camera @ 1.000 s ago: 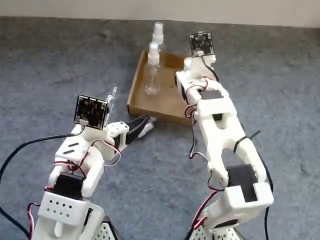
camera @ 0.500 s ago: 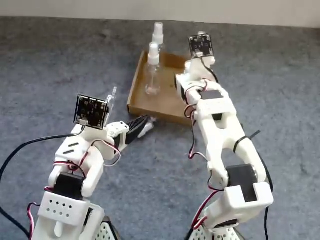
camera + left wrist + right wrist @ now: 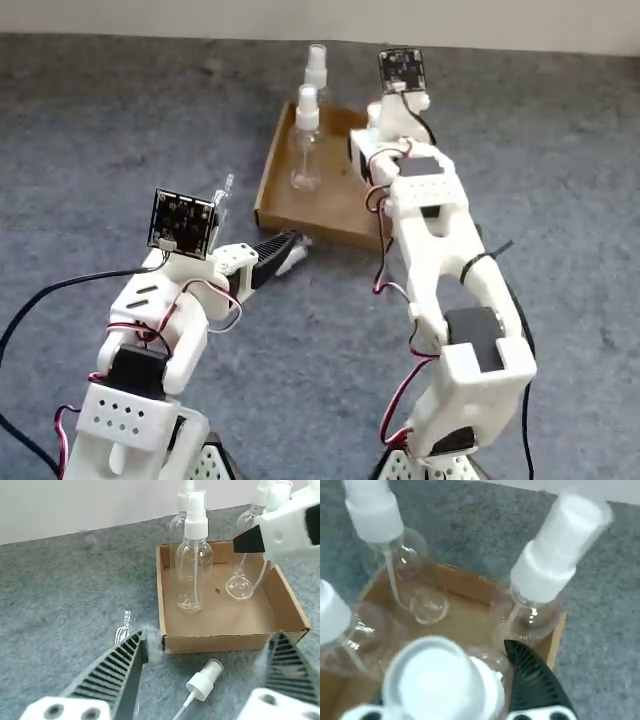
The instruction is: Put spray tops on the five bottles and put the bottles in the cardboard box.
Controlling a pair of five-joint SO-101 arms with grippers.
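My left gripper (image 3: pixel 209 637) hangs open low over the carpet, a loose white spray top (image 3: pixel 202 682) lying between its jaws, just short of the cardboard box (image 3: pixel 220 641). A clear bottle with no top (image 3: pixel 124 630) stands left of that box. Inside the box stands a capped bottle (image 3: pixel 192 565). My right gripper (image 3: pixel 447 652) is shut on another capped bottle (image 3: pixel 437 680), held tilted over the box's far right part (image 3: pixel 345 120). Two more capped bottles (image 3: pixel 182 520) (image 3: pixel 255 510) stand at the box's far edge.
Grey carpet (image 3: pixel 120 120) covers the whole table, with open room on the left and on the right of the box. A pale wall (image 3: pixel 200 15) runs along the far side. Both arms' cables trail near their bases.
My right arm has stretched farther over the box, carrying its bottle toward the far side. The left arm, the loose spray top and the bare bottle have stayed put.
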